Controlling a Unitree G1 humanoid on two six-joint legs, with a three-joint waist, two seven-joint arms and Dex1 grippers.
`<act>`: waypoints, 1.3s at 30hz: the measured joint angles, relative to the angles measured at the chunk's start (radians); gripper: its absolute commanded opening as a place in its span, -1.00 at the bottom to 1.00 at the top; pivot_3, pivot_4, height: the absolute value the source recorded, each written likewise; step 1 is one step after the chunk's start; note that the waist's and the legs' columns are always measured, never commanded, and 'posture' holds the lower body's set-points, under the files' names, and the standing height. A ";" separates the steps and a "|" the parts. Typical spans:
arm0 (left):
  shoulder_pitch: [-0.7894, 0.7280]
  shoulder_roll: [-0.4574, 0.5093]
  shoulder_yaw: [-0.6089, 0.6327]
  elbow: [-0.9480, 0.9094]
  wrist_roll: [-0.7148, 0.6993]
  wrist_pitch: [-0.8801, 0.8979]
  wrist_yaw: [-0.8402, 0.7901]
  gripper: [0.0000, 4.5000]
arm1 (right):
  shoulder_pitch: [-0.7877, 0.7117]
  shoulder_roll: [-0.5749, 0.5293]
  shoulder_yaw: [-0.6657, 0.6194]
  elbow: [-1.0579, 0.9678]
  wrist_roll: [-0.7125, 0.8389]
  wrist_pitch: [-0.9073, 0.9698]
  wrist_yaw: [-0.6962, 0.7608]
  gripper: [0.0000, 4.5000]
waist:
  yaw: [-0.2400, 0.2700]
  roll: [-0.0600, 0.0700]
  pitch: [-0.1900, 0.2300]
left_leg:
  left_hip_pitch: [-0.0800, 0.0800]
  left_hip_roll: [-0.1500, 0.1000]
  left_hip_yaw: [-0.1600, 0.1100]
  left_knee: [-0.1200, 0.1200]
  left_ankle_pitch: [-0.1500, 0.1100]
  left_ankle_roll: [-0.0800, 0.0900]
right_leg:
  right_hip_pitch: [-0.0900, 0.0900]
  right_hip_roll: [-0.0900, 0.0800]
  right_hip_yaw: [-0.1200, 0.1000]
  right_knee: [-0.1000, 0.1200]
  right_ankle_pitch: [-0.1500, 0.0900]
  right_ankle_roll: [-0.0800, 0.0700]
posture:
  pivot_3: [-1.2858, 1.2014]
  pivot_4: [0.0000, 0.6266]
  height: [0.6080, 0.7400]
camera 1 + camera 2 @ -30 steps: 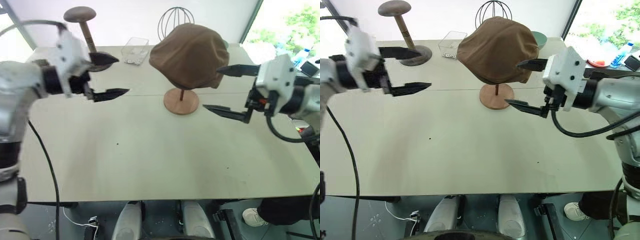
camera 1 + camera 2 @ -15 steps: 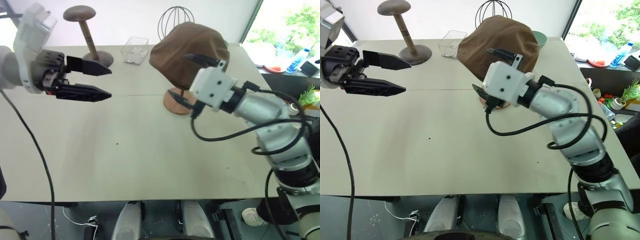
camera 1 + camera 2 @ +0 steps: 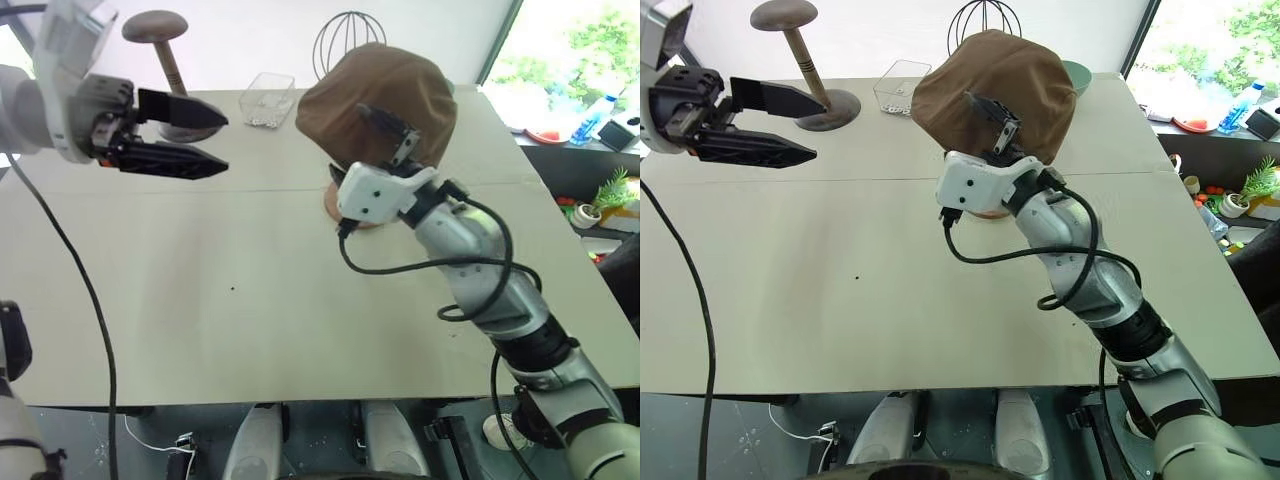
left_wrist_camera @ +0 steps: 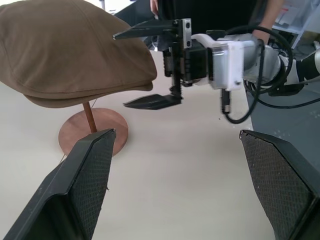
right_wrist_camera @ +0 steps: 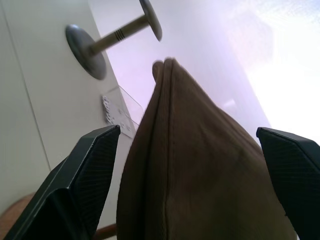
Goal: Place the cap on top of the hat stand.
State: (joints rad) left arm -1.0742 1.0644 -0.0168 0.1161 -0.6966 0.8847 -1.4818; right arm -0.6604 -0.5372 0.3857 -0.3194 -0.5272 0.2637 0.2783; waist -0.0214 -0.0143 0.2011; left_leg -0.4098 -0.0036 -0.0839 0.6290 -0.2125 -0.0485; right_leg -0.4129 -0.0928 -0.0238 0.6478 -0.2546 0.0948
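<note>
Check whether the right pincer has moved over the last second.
Yes. The right pincer has swung in from the table's right side toward the cap on the hat stand, jaws open around the cap's edge.

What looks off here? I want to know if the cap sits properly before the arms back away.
The cap rests on the hat stand but off-centre: in the left wrist view it overhangs the rod far more toward one side. The open right gripper brackets its edge, one finger above, one below. Nothing spilled or damaged.
</note>
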 measured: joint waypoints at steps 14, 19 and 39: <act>0.000 -0.012 0.001 -0.001 0.027 -0.019 0.000 0.86 | 0.052 0.057 -0.028 0.028 -0.118 -0.103 -0.067 -0.92 | -0.002 0.000 0.000 | 0.000 0.000 0.000 0.000 0.000 0.000 | 0.000 0.000 0.000 0.001 0.001 0.001 | 0.03 -0.52 1.00; 0.015 -0.017 0.010 -0.006 0.029 -0.019 0.010 0.86 | 0.050 0.028 -0.091 0.039 -0.077 -0.174 -0.041 -0.97 | -0.001 0.000 0.000 | 0.000 0.000 0.000 0.000 0.000 0.000 | 0.000 0.000 0.000 0.000 0.001 0.002 | 0.03 -0.52 1.00; 0.125 -0.024 0.153 -0.120 -0.055 0.035 0.146 0.86 | -0.337 -0.147 -0.183 0.888 0.251 -1.238 0.115 -0.97 | -0.025 0.000 0.000 | 0.002 0.000 0.002 -0.001 0.000 0.000 | 0.000 0.000 0.003 0.000 0.001 0.003 | 0.03 -0.52 1.00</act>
State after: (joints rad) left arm -0.9491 1.0407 0.1363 -0.0044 -0.7514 0.9192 -1.3359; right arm -0.9973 -0.6846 0.2022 0.5690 -0.2765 -0.9738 0.3933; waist -0.0468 -0.0146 0.2015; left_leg -0.4082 -0.0034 -0.0819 0.6277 -0.2125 -0.0485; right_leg -0.4124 -0.0925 -0.0207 0.6475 -0.2531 0.0973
